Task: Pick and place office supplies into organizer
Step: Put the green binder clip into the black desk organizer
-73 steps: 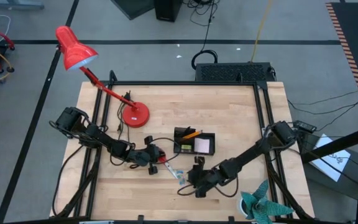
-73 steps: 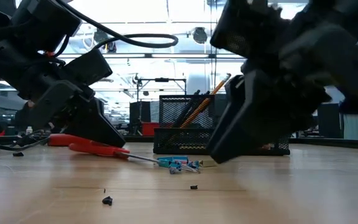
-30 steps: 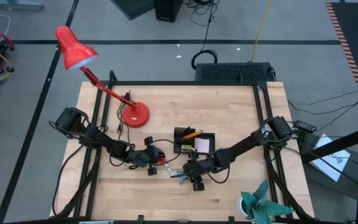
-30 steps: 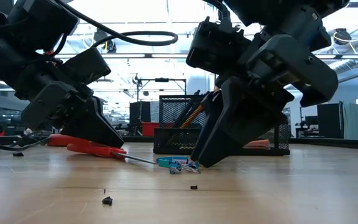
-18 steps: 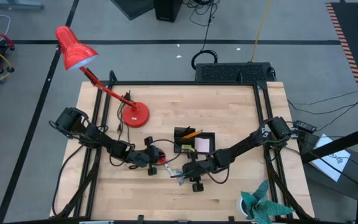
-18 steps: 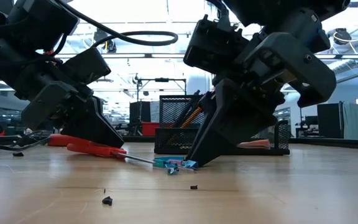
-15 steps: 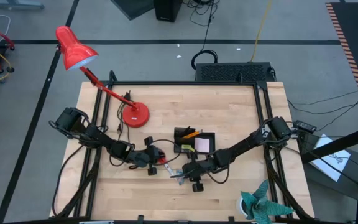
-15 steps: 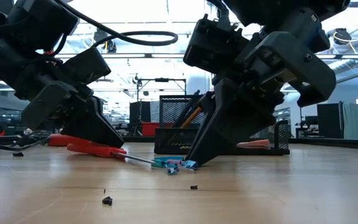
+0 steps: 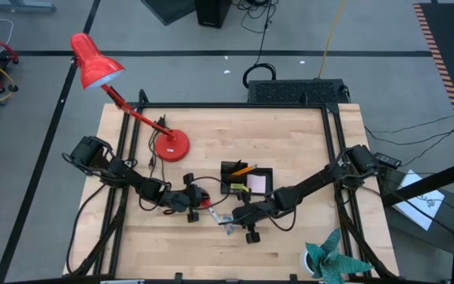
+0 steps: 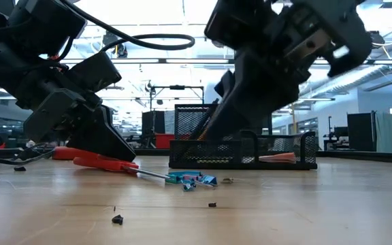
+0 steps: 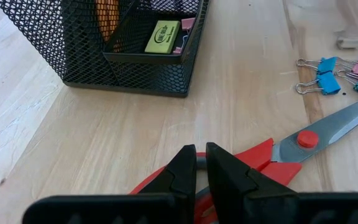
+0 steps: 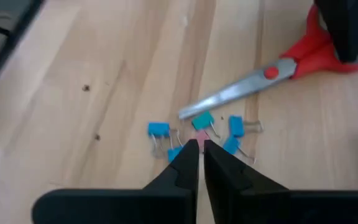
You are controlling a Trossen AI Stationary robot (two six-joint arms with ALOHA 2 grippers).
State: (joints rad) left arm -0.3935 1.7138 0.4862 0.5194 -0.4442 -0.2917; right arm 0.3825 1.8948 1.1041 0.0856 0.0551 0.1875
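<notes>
Two dark tapered fingers of the right gripper point(image 12: 197, 151) stand nearly closed, lifted above the scattered bluish clips point(image 12: 194, 132); whether one small pink clip is pinched between the tips I cannot tell. The left gripper point(image 11: 199, 163) is clamped on the glossy red scissors point(image 11: 291, 140) handle. The black wire-mesh organizer point(image 11: 120, 46) sits near both, holding a yellow eraser.

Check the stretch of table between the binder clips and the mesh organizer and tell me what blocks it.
Nothing visible does. The clips lie on bare wood beside the scissors, and open table runs from them to the organizer. The right gripper hangs shut just above the clips.
</notes>
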